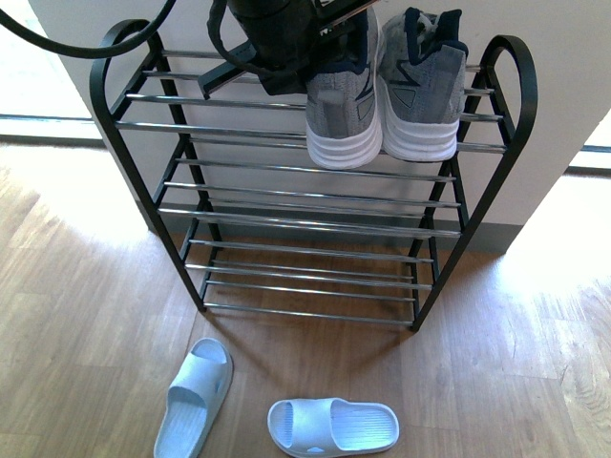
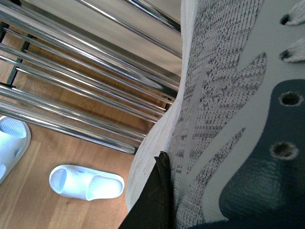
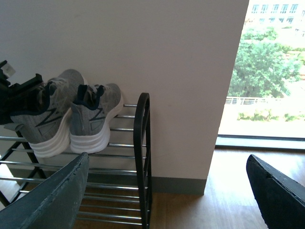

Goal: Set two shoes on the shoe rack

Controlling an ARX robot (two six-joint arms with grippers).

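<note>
Wood floor (image 1: 535, 363): pale slides (image 1: 196, 396) before rack (image 1: 305, 222); sneakers (image 1: 420, 95) on top tier.

The rack (image 1: 305, 221) is showing shiny chrome metal rods that are catching the light, while its side frames (image 1: 109, 124) are looking like smooth black painted metal. Toward one o'clock on the rack, the sneakers (image 1: 342, 114) are showing grey speckled knit cloth, smooth dark overlays and white ribbed rubbery soles. At six o'clock of the rack, the sandals (image 1: 334, 426) are looking like pale blue matt rubber with fine ribbing. The floor (image 1: 86, 315) is showing grained wood with a soft sheen.
</note>
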